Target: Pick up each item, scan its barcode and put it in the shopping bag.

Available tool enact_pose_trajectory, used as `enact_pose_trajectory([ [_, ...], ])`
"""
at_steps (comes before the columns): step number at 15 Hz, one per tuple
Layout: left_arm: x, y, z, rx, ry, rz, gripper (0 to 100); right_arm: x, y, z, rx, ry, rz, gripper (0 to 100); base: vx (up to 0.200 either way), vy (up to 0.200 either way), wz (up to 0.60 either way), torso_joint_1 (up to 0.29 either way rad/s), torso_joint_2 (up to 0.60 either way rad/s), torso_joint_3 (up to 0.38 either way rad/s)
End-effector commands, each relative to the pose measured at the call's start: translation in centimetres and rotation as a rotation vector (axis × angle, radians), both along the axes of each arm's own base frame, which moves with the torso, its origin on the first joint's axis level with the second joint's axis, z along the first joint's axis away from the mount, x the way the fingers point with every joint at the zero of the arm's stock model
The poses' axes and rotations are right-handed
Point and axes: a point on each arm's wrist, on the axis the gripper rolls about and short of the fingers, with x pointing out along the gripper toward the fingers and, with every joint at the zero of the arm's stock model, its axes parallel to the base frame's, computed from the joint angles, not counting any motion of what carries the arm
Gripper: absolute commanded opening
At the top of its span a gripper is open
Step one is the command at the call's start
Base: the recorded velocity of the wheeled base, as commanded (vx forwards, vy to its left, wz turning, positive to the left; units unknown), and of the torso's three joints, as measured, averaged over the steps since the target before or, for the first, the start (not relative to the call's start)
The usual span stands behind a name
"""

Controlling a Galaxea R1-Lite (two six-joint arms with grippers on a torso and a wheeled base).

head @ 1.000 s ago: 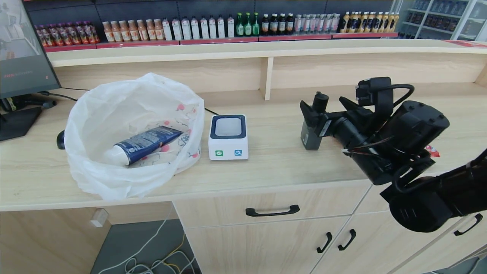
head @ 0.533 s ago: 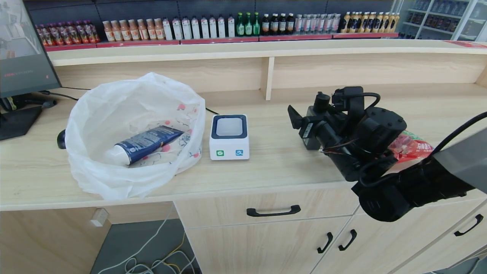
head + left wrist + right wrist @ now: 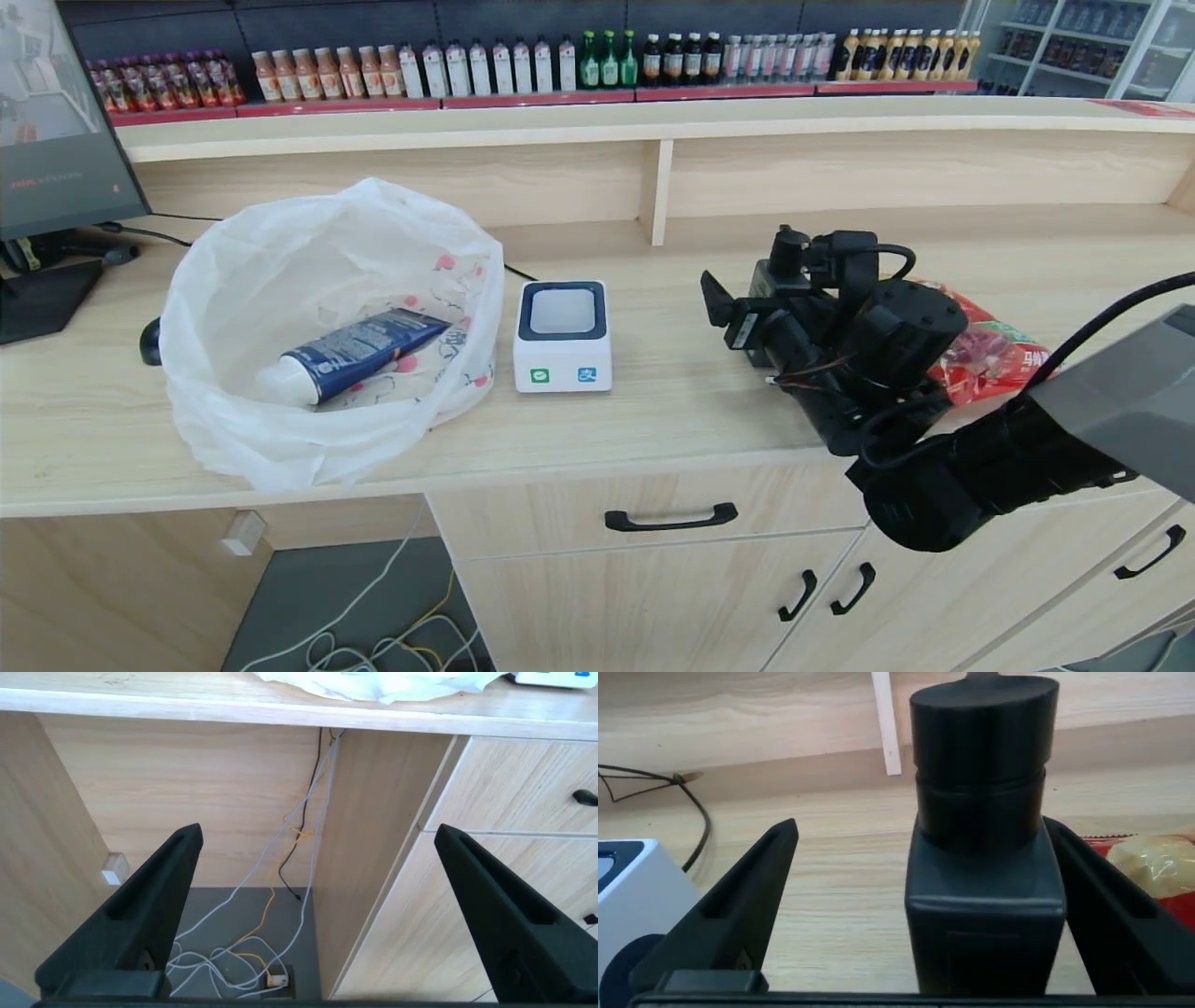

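Left gripper [image 3: 318,835]: fingers spread wide, holding nothing, below the counter [image 3: 672,401] edge. Shopping bag [image 3: 233,280]: open on the counter, containing one blue tube [image 3: 359,350] lying on its side. Scanner [image 3: 562,336]: just beside the bag. Right gripper [image 3: 923,831]: fingers spread, straddling an upright dark bottle [image 3: 985,887], with a gap visible on one side. Red snack packet [image 3: 990,350]: on the counter, farther right.

Counter [image 3: 672,411] bearing dark bottle [image 3: 785,254] upright between fingers of right gripper [image 3: 747,315]; red packet [image 3: 991,350] just right, scanner [image 3: 561,338] and shopping bag [image 3: 238,280] leftward.
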Motion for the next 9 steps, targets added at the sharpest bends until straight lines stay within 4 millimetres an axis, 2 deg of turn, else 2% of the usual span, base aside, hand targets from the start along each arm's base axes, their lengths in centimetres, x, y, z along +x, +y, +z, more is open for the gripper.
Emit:
enact_pose_trajectory([
  [1,0.0,0.0,0.0,0.0,0.0,0.0,100,0.1,-0.02,-0.08,0.001,0.001,-0.005,100,0.0,0.0,0.0,0.0,0.0,0.0],
  [9,0.0,0.0,0.0,-0.002,0.0,0.0,100,0.05,0.0,-0.87,-0.015,0.025,-0.012,100,0.0,0.0,0.0,0.0,0.0,0.0],
])
